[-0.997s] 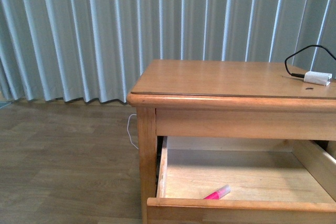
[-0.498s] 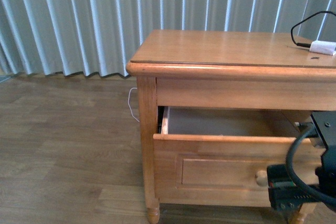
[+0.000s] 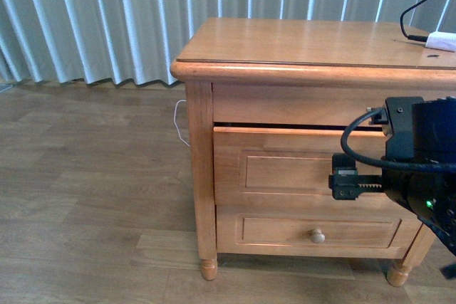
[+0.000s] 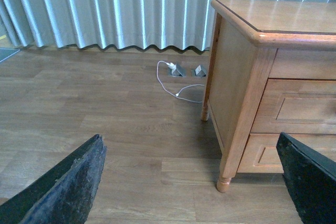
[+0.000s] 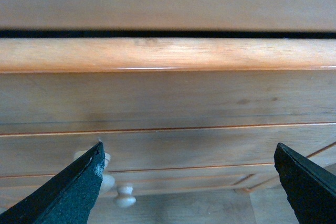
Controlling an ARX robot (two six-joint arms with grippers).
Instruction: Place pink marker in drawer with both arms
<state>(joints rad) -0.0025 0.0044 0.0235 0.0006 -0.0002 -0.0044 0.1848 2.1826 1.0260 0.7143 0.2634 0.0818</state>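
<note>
Front view: my right arm (image 3: 417, 169) at drawer (image 3: 299, 169), nearly shut, thin gap on top. Right wrist view only: knob (image 5: 105, 163) beside finger (image 5: 63, 192), right pincer (image 5: 184, 192) spread. Left pincer (image 4: 194, 187) spread over floor (image 4: 105, 124). Pink marker out of sight.

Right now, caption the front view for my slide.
Right arm at the nearly shut top drawer of the wooden nightstand; marker not visible.

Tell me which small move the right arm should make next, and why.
Probably one short push straight forward: the honey-coloured wooden upper drawer is nearly shut, a thin dark gap remains above its front, and the right gripper, jaws open, faces it closely.
</note>
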